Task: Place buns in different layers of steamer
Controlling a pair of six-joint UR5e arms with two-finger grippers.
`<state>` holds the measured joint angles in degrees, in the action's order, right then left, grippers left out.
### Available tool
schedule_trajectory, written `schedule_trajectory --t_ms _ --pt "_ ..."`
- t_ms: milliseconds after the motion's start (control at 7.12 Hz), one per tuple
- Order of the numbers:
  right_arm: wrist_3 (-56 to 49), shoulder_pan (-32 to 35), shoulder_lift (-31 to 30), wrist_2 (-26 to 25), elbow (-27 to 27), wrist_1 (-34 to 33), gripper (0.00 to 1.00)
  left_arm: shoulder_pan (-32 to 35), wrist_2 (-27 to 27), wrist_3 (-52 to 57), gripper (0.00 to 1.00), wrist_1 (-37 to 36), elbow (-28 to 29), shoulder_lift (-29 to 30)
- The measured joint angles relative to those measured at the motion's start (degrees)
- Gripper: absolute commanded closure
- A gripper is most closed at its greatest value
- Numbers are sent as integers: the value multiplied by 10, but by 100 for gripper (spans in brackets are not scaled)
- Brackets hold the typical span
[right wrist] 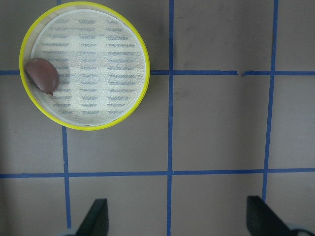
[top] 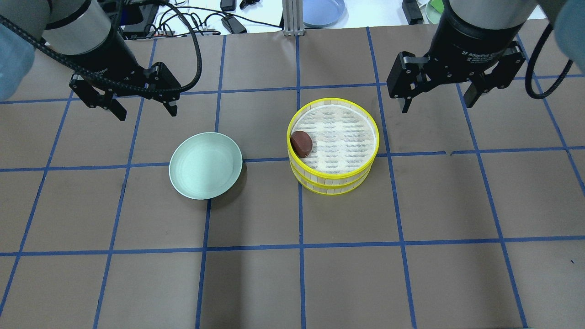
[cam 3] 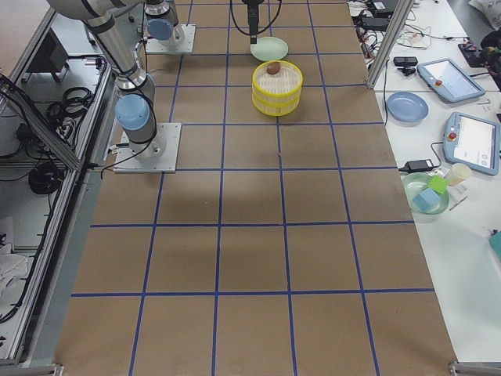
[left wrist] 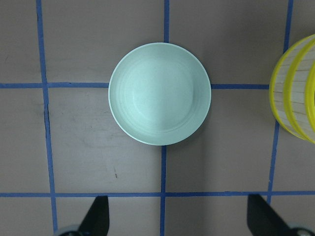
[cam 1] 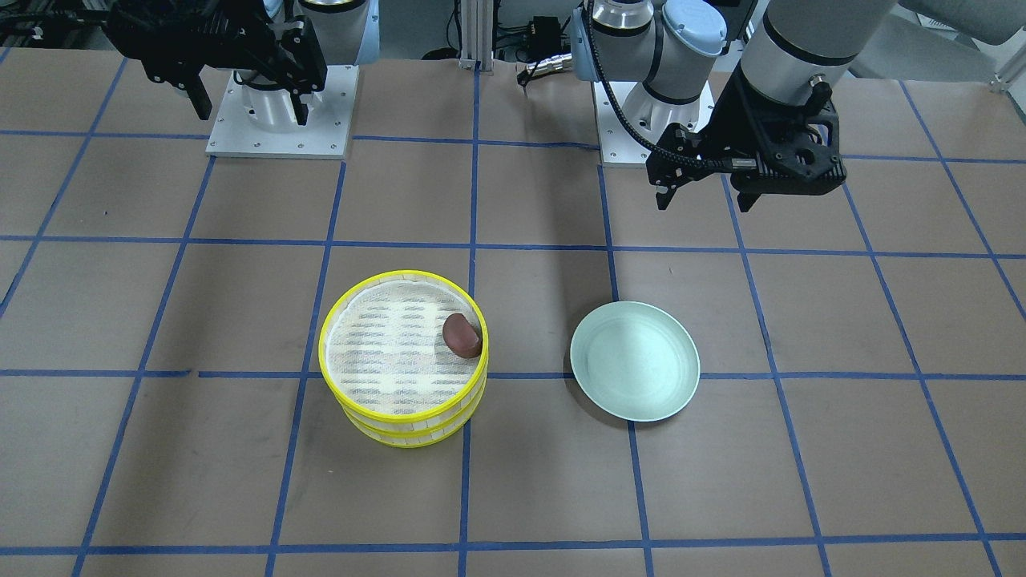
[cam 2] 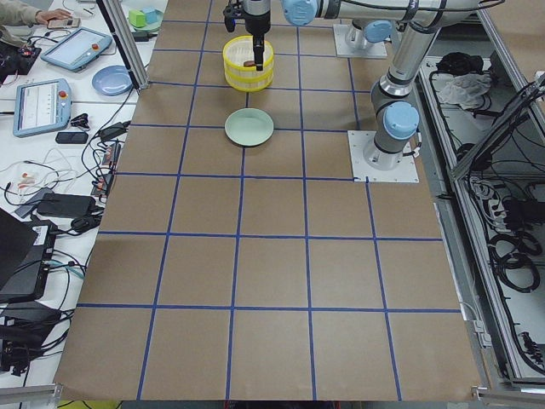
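The two steamer layers are stacked: the top layer sits on the lower layer. The dark reddish-brown bun lies in the top layer against its rim. The cream-white bun is hidden or out of view. My left gripper is open and empty, raised behind the plate. My right gripper is open and empty, raised beside and behind the steamer.
A pale green plate lies bare next to the steamer, on my left. The arm bases stand at the table's robot side. Tablets and cables lie off the far edge.
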<state>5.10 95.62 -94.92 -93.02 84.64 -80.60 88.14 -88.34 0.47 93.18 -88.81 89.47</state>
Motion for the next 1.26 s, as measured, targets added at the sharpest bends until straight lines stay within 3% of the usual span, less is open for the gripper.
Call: schedule_trajectory --t_ms 1263 --pt "0 0 0 -1 0 2 0 13 8 1 0 7 -9 -35"
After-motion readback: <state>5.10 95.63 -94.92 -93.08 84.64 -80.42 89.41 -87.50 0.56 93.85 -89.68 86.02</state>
